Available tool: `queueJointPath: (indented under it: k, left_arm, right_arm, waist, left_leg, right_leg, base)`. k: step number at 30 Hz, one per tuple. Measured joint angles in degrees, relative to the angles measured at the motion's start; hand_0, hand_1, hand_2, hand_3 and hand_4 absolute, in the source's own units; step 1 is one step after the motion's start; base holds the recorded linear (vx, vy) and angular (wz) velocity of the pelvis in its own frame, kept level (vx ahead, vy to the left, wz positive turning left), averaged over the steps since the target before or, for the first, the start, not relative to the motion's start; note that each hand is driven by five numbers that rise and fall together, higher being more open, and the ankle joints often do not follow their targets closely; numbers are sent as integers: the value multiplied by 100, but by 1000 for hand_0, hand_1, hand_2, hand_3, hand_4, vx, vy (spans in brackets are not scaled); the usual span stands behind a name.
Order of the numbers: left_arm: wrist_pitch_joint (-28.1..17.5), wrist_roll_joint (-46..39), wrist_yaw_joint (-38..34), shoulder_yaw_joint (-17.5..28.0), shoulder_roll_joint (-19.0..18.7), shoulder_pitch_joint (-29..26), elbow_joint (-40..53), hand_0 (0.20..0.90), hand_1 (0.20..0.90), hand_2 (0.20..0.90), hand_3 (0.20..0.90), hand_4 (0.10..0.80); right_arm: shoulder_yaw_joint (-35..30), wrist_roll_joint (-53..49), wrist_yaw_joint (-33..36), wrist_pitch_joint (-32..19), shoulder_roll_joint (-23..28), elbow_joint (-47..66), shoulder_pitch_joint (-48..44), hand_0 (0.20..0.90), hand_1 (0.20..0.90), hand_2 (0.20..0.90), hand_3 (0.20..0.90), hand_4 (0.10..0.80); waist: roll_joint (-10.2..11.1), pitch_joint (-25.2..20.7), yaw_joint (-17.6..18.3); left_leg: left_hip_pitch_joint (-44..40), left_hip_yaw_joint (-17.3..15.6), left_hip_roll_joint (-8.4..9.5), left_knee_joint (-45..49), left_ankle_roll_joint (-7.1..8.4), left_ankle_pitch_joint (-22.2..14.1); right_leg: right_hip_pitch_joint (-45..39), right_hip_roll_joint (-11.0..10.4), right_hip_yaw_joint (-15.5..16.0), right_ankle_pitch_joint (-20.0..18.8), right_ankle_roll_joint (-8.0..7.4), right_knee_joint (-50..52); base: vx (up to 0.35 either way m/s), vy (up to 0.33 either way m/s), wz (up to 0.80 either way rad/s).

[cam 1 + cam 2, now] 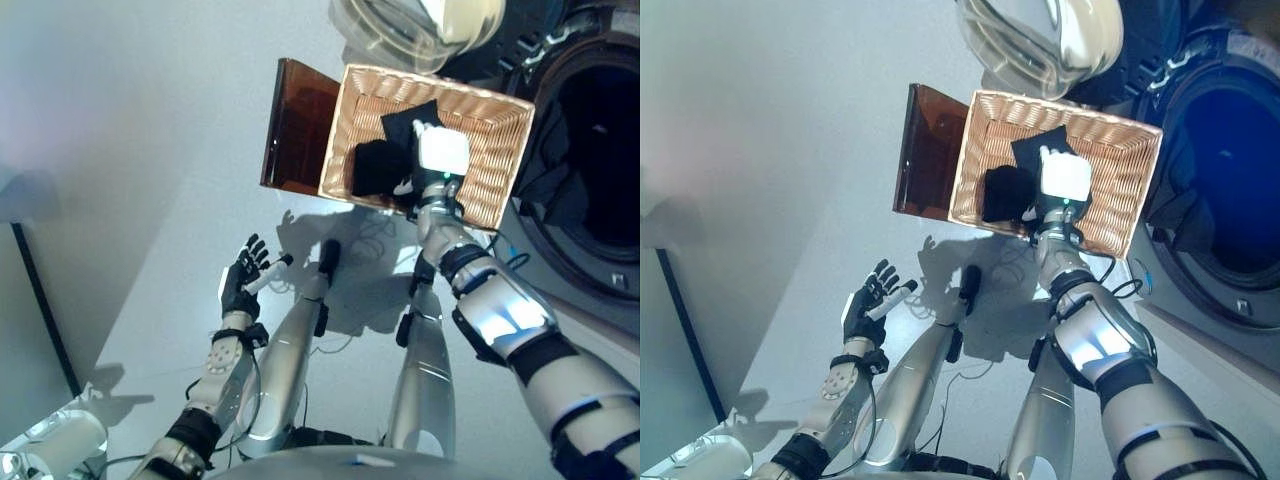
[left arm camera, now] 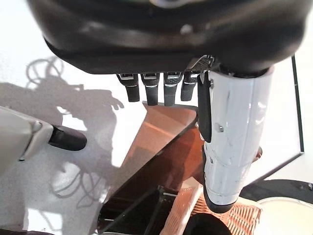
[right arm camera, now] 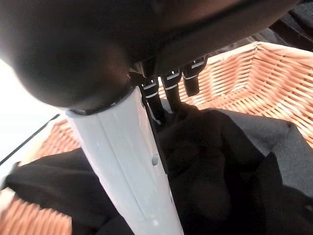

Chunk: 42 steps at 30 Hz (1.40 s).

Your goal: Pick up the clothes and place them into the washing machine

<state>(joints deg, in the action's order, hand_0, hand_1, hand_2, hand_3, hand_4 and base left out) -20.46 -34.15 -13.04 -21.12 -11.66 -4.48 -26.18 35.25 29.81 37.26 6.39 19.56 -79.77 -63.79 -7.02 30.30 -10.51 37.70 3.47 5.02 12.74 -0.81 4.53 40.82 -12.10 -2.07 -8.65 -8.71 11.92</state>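
Note:
Black clothes (image 1: 378, 165) lie bunched in a wicker basket (image 1: 500, 150) raised above the floor in front of me. My right hand (image 1: 440, 155) reaches down into the basket over the clothes. In the right wrist view its fingers (image 3: 171, 83) are straight, with their tips touching the black cloth (image 3: 220, 156), and the white-covered thumb (image 3: 132, 166) stands out straight. My left hand (image 1: 243, 280) hovers over the floor to the lower left, well away from the basket, its fingers spread and holding nothing. The washing machine's dark drum opening (image 1: 600, 150) is right of the basket.
A brown translucent stand (image 1: 295, 125) sits against the basket's left side. The washer's round glass door (image 1: 400, 25) hangs open above the basket. Something dark, like cloth (image 1: 545, 170), drapes at the drum's left rim. Pale floor spreads to the left.

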Motion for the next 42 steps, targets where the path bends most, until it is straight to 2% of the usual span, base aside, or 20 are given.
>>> queueJointPath:
  k: [21,22,24,25,32,42]
  left_arm:
    - [4,-130,60,-32,-50,43,431,900,900,900,900,800]
    - [4,-130,60,-34,-51,47,431,900,900,900,900,800]
    - [4,-131,58,-30,-54,50,431,900,900,900,900,800]
    - [4,-132,57,-29,-54,50,431,900,900,900,900,800]
    - [4,-132,58,-33,-50,56,431,900,900,900,900,800]
    - [0,-137,49,-19,-53,55,427,900,900,900,900,800]
  right_arm:
    - [92,18,139,0,324,-82,-465,900,900,900,900,800]
    - [95,15,129,-2,336,-82,-480,746,746,746,746,690]
    - [95,10,132,-4,339,-82,-513,307,307,307,307,376]
    - [109,7,140,-11,341,-80,-552,200,200,200,200,300]
    - [107,-265,-11,-26,637,-32,-1056,200,200,200,200,300]
    - [15,-455,-113,-14,766,-103,-1040,200,200,200,200,300]
  waist:
    - [-23,10,-1]
    - [-23,10,-6]
    - [-23,10,-8]
    - [-26,8,-1]
    - [-28,9,-52]
    - [-27,9,-121]
  left_leg:
    - [590,-5,-4,-2,86,117]
    - [592,-7,-5,-7,95,122]
    - [611,-16,-1,-22,111,134]
    - [649,-18,-2,-11,116,137]
    - [774,-24,-12,0,151,166]
    - [730,-94,-21,6,144,170]
  right_leg:
    - [704,24,-69,-17,13,189]
    - [719,23,-74,-17,13,200]
    - [768,22,-99,-17,13,225]
    - [806,28,-112,-17,13,233]
    - [945,50,-136,-25,24,278]
    - [920,65,-180,-77,67,278]
  base:
    - [-2,3,1]
    - [0,0,0]
    - [0,0,0]
    - [0,0,0]
    - [0,0,0]
    - [0,-1,-1]
